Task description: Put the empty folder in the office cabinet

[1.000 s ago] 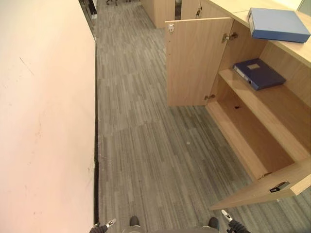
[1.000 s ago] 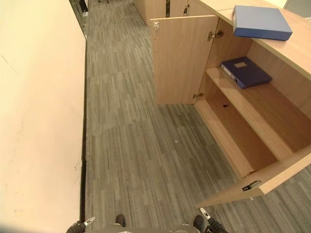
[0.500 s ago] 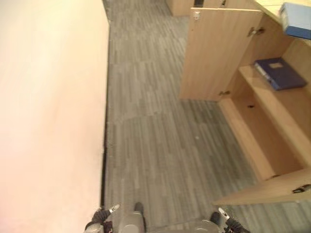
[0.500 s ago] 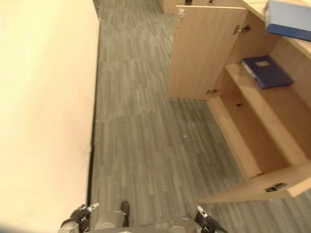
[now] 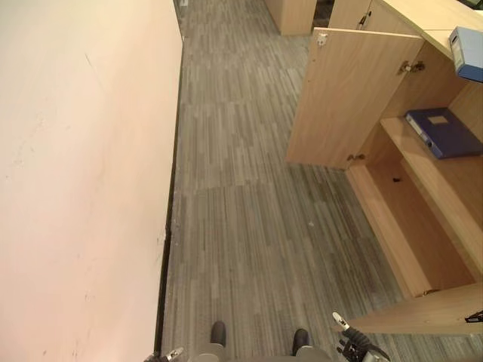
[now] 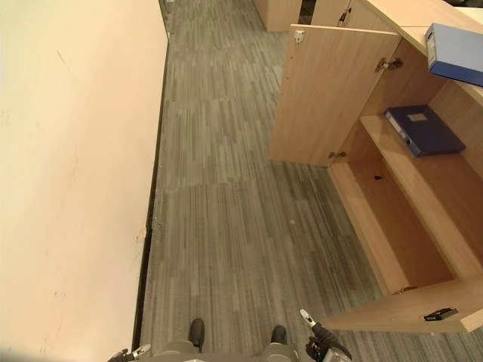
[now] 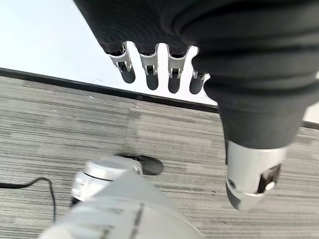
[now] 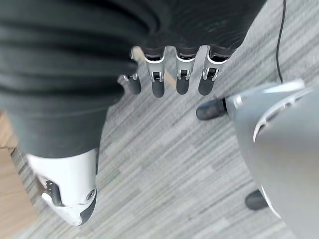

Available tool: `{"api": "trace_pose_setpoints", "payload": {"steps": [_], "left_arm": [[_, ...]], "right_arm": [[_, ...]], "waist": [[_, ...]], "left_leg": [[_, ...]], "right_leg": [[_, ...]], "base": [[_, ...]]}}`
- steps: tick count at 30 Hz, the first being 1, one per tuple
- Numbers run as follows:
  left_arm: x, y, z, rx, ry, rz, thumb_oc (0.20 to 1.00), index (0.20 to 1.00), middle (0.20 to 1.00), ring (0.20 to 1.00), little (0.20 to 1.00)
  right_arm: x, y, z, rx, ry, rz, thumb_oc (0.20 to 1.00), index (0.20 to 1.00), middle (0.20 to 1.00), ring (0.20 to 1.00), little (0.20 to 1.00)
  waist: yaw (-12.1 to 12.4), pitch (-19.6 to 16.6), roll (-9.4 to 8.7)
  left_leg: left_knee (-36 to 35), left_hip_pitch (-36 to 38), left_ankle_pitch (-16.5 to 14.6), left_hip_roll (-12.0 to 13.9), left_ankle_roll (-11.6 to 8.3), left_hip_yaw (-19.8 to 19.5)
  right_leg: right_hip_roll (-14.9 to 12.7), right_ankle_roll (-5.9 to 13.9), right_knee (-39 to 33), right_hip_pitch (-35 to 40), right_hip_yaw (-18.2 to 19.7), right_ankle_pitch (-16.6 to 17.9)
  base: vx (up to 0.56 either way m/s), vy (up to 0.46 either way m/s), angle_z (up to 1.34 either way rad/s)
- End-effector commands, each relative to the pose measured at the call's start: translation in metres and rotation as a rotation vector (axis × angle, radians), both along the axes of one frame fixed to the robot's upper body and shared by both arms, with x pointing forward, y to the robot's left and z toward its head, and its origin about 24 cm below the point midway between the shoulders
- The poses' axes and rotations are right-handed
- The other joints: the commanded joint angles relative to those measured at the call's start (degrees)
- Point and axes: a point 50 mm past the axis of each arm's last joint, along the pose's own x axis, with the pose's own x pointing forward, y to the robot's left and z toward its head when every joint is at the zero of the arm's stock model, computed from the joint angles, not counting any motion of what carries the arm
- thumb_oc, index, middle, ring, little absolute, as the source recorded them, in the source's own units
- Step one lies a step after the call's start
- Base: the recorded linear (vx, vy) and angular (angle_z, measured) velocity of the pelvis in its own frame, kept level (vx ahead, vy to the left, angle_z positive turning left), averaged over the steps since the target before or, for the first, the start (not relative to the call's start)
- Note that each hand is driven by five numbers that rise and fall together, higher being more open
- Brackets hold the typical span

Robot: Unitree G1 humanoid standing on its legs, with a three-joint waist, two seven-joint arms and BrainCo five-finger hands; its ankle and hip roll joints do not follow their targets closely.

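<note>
A dark blue folder [image 5: 444, 132] lies flat on the upper shelf of the open wooden cabinet [image 5: 411, 226] at the right. A lighter blue folder [image 6: 455, 54] rests on the cabinet's top. Both hands hang low beside me, the right one close to the cabinet. My left hand [image 7: 151, 74] has relaxed, straight fingers over the carpet and holds nothing. My right hand [image 8: 157, 82] is likewise open and empty, and it shows at the lower edge of the left eye view [image 5: 355, 347].
The far cabinet door [image 5: 351, 98] stands open into the aisle. The near door [image 5: 423, 317] juts out close to my right hand. A pale wall [image 5: 75, 188] runs along the left, with grey striped carpet [image 5: 241, 211] between it and the cabinet.
The camera has swung, so the cabinet now sits further right and the wall takes more of the left. The folders keep their places, but both hands have moved.
</note>
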Motion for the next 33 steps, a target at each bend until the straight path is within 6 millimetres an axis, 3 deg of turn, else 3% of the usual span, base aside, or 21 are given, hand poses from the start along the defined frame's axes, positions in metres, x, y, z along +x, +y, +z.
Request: {"api": "trace_pose_setpoints", "payload": {"steps": [1,6,13,15,17,18,20,22,24,29,31,33], "left_arm": [[0.012,0.009,0.004,0.039,-0.024,-0.012,1.0,1.0,1.0,1.0,1.0],[0.01,0.006,0.003,0.035,-0.013,-0.022,1.0,1.0,1.0,1.0,1.0],[0.018,0.006,0.004,0.042,-0.03,-0.036,1.0,1.0,1.0,1.0,1.0],[0.022,0.006,0.005,0.038,-0.043,-0.037,1.0,1.0,1.0,1.0,1.0],[0.025,0.005,0.005,0.036,-0.056,-0.029,1.0,1.0,1.0,1.0,1.0],[0.025,0.005,0.005,0.035,-0.056,-0.029,1.0,1.0,1.0,1.0,1.0],[0.023,0.004,0.005,0.031,-0.056,-0.012,1.0,1.0,1.0,1.0,1.0],[0.017,0.003,0.003,0.023,-0.039,-0.004,1.0,1.0,1.0,1.0,1.0],[0.013,0.004,0.003,0.021,-0.03,0.005,1.0,1.0,1.0,1.0,1.0],[0.006,0.003,0.001,0.014,-0.024,0.051,1.0,1.0,1.0,1.0,1.0],[-0.003,0.002,0.0,0.008,-0.002,0.075,1.0,1.0,1.0,1.0,1.0],[-0.007,0.002,-0.001,0.006,0.009,0.082,1.0,1.0,1.0,1.0,1.0]], "right_arm": [[-0.001,-0.001,-0.001,-0.016,0.022,0.007,1.0,1.0,1.0,1.0,1.0],[-0.015,-0.004,-0.003,-0.014,0.049,-0.032,1.0,1.0,1.0,1.0,1.0],[-0.017,-0.008,-0.002,-0.019,0.051,-0.064,1.0,1.0,1.0,1.0,1.0],[-0.02,-0.01,-0.002,-0.021,0.059,-0.074,1.0,1.0,1.0,1.0,1.0],[-0.019,-0.013,-0.001,-0.03,0.06,-0.077,1.0,1.0,1.0,1.0,1.0],[-0.019,-0.013,-0.001,-0.03,0.06,-0.077,1.0,1.0,1.0,1.0,1.0],[-0.02,-0.019,0.0,-0.046,0.068,-0.087,1.0,1.0,1.0,1.0,1.0],[-0.021,-0.021,0.001,-0.05,0.071,-0.084,1.0,1.0,1.0,1.0,1.0],[-0.021,-0.025,0.002,-0.061,0.076,-0.075,1.0,1.0,1.0,1.0,1.0],[-0.021,-0.029,0.003,-0.081,0.074,-0.075,1.0,1.0,1.0,1.0,1.0],[-0.027,-0.028,0.002,-0.076,0.089,-0.063,1.0,1.0,1.0,1.0,1.0],[-0.029,-0.026,0.001,-0.071,0.097,-0.055,1.0,1.0,1.0,1.0,1.0]], "waist": [[0.0,-0.5,-1.23],[-0.8,-1.3,-1.24],[-2.0,-0.9,-1.33],[-2.3,0.1,-2.23],[-1.8,1.4,-3.06],[-1.9,1.4,-3.02],[-0.8,2.3,-3.92],[0.1,2.1,-4.44],[1.2,1.7,-4.24],[3.7,1.3,-2.13],[4.6,-0.2,-0.73],[4.8,-0.8,-0.27]], "left_leg": [[0.0,1.2,-5.8,-7.9,3.38,0.1],[0.0,2.4,-6.6,-6.9,2.78,0.1],[0.6,4.0,-7.6,-4.8,1.21,0.7],[10.3,1.7,-10.4,-3.4,0.08,2.7],[23.0,-2.9,-8.8,-2.6,-0.49,3.3],[23.2,-3.0,-8.9,-2.5,-0.5,3.3],[35.0,-10.7,-4.4,-2.0,0.79,3.8],[34.6,-15.2,-4.1,-2.9,1.62,4.3],[28.6,-17.5,-3.7,-2.9,1.43,3.4],[6.8,-19.2,5.0,0.3,-1.91,0.4],[2.7,-17.4,7.2,2.1,-3.14,0.1],[2.0,-16.3,7.9,2.3,-3.48,-0.1]], "right_leg": [[6.1,-1.45,0.0,-6.5,1.2,3.4],[6.6,-1.76,0.0,-4.7,1.3,1.9],[7.5,-3.12,1.2,-3.8,2.4,0.3],[7.2,-4.2,3.0,-2.5,2.7,-1.7],[7.0,-5.29,3.9,-0.9,2.9,-2.5],[7.1,-5.3,3.9,-1.0,2.9,-2.5],[7.1,-6.7,4.0,1.4,3.3,-3.7],[6.6,-6.63,3.6,2.7,4.4,-4.2],[6.4,-6.2,3.2,3.7,5.3,-5.0],[6.9,-5.38,2.4,8.9,7.5,-8.8],[6.6,-4.3,1.6,12.5,9.0,-10.4],[6.2,-3.97,1.3,13.4,9.3,-10.7]], "base": [[0.1,-0.053,0.0],[0.11,-0.068,-0.01],[0.08,-0.099,0.01],[0.12,-0.226,0.07],[0.08,-0.166,0.08],[0.07,-0.134,0.06],[0.17,-0.158,-0.05],[0.22,-0.048,-0.23],[0.25,0.059,-0.28],[0.3,0.097,-0.06],[0.38,0.158,-0.23],[0.29,0.152,-0.6]]}}
